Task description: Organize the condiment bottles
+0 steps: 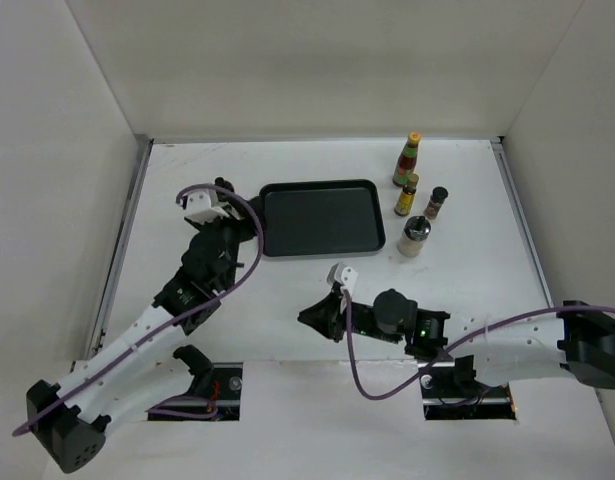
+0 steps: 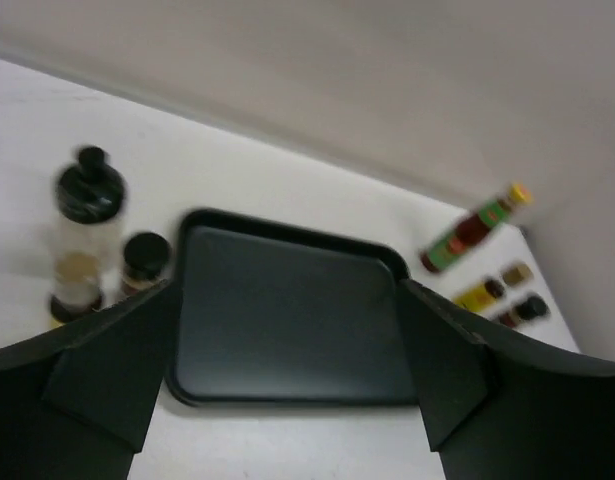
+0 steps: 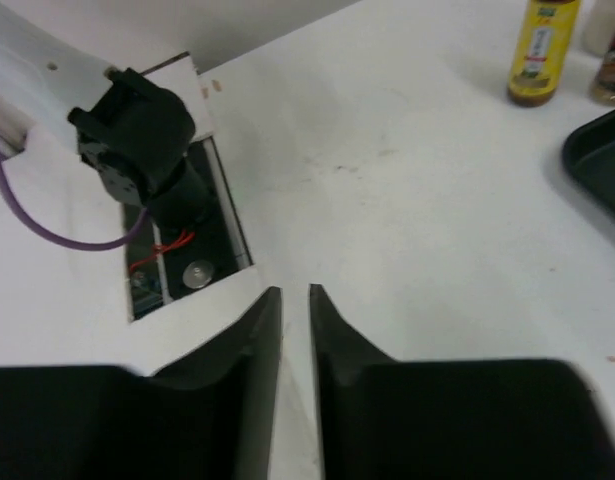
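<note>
Left pincer (image 2: 287, 300) hung released beside the tray (image 1: 317, 186); my right pincer (image 3: 294, 295) was almost clenched, empty. Bottles (image 1: 412, 236) stood on both sides of it, probably light, stiff, slippery; I would grasp mid-body.

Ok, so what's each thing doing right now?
tray: empty, lying flat.
red bottle: upright, capped, outside the tray.
amber bottle: upright, capped.
dark-capped jar: upright, capped.
silver-lidded shaker: upright, lid on.
clear black-capped bottle: upright, capped, beside the tray.
left gripper: open, empty.
right gripper: nearly shut, empty.
</note>
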